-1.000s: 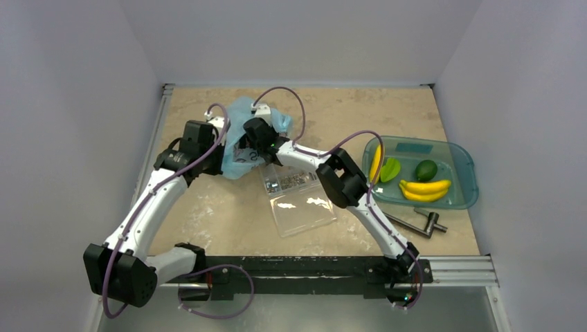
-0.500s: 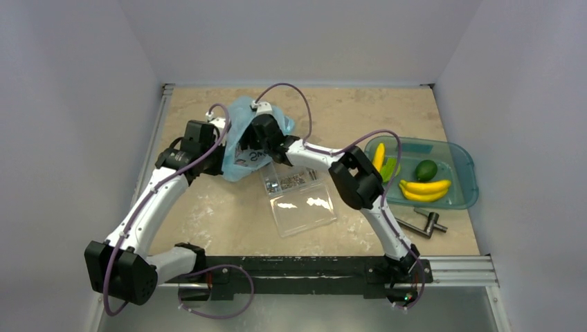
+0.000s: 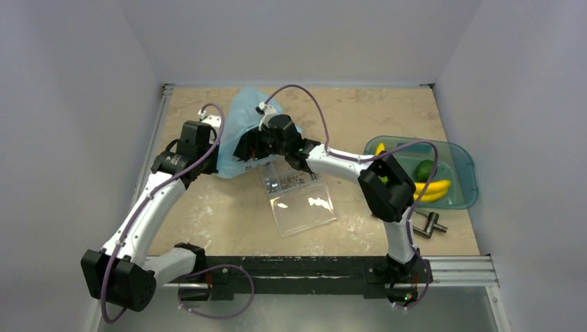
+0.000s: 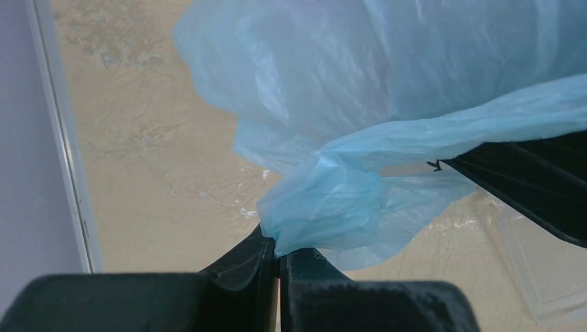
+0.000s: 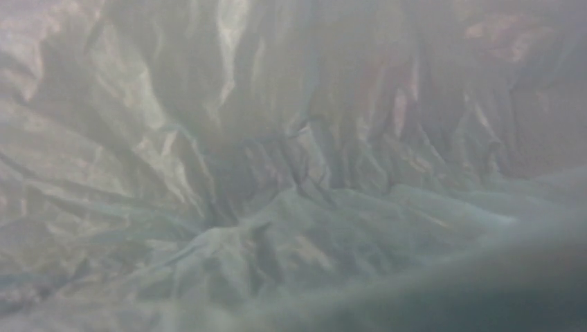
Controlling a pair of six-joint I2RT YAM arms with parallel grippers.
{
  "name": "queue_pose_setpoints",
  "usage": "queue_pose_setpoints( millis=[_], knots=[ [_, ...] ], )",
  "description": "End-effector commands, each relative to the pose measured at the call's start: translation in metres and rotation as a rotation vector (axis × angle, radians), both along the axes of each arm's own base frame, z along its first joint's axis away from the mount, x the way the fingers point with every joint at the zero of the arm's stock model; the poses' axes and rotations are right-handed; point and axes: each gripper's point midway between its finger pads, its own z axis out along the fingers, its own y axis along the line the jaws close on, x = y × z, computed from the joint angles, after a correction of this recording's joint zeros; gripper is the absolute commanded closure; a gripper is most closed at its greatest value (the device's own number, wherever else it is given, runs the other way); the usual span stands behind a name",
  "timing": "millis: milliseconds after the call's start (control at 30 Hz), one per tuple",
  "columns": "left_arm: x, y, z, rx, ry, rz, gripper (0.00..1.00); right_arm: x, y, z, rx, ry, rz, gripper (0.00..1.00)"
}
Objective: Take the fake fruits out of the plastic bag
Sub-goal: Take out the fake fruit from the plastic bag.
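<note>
Spanning the top view, the beige table (image 3: 208, 221) carries everything. The two arms reach from its near edge to the far left part, where they meet at the bag.

The light-blue plastic bag (image 3: 239, 121) lies crumpled on the far left of the table, between the two wrists.
- The left gripper (image 4: 279, 250) is clenched on a bunched fold of the bag's edge, with its jaws pressed together on the film.
- The right gripper (image 3: 248, 148) is pushed into the bag from the right. Its wrist camera shows only wrinkled film (no fingers visible), so I cannot tell whether it is released or grasping.

The teal tray (image 3: 462, 155) sits at the right edge, well apart from the bag. It holds a pair of yellow bananas (image 3: 432, 188) and a round green fruit (image 3: 425, 169), with the right arm's elbow partly covering its left end.

The clear box (image 3: 304, 207) lies flat mid-table, just near of the bag.

A small metal crank (image 3: 423, 225) lies on the table just in front of the tray.
</note>
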Motion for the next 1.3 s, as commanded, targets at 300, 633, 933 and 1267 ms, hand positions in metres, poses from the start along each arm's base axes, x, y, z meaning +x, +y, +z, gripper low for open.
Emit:
queue_pose_setpoints(
  millis=[300,633,933,1267],
  knots=[
    [0.004,0.016,0.024,0.007,-0.113,0.085,1.0,-0.034,0.001,0.001,-0.095,-0.027,0.158,0.93],
    [0.007,0.01,0.026,-0.018,-0.112,0.058,1.0,-0.057,-0.01,0.057,-0.05,-0.111,0.231,0.97],
    [0.004,0.015,0.028,-0.009,-0.137,0.072,1.0,-0.101,-0.041,0.085,-0.022,-0.097,0.31,1.0],
    [0.005,0.008,0.028,-0.036,-0.121,0.043,1.0,-0.087,-0.142,0.124,0.01,-0.229,0.023,1.0]
  ],
)
